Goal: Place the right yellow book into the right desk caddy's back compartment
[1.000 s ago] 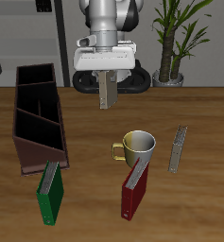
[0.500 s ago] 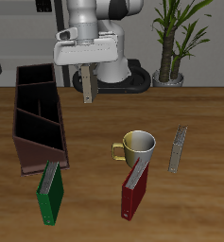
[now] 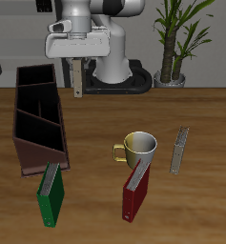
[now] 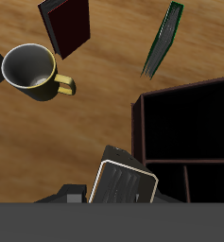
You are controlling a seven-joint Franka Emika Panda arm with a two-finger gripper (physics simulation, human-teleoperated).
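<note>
Nearest the table's (image 3: 95, 143) front edge, a green book (image 3: 51, 195) and a thick red book (image 3: 135, 191) each stand with their greyish page edges showing, out of the way of the work. Just behind the red book stands a mug (image 3: 139, 146), and a spare yellow book (image 3: 180, 151) lies untouched toward the table's side edge. The long brown desk caddy (image 3: 38, 119) runs back along the opposite edge, its sloped face toward the front and its back compartment (image 3: 34, 76) open at the far end. Above the table's back edge, the gripper (image 3: 76, 63) is clamped on the yellow book (image 3: 77, 79), which hangs upright, spine vertical, likely so it can drop edge-first into the narrow cell. It hangs just beside that compartment rather than over it; the wrist view shows the book's end (image 4: 123, 183) near the caddy's dark cells (image 4: 187, 123).
</note>
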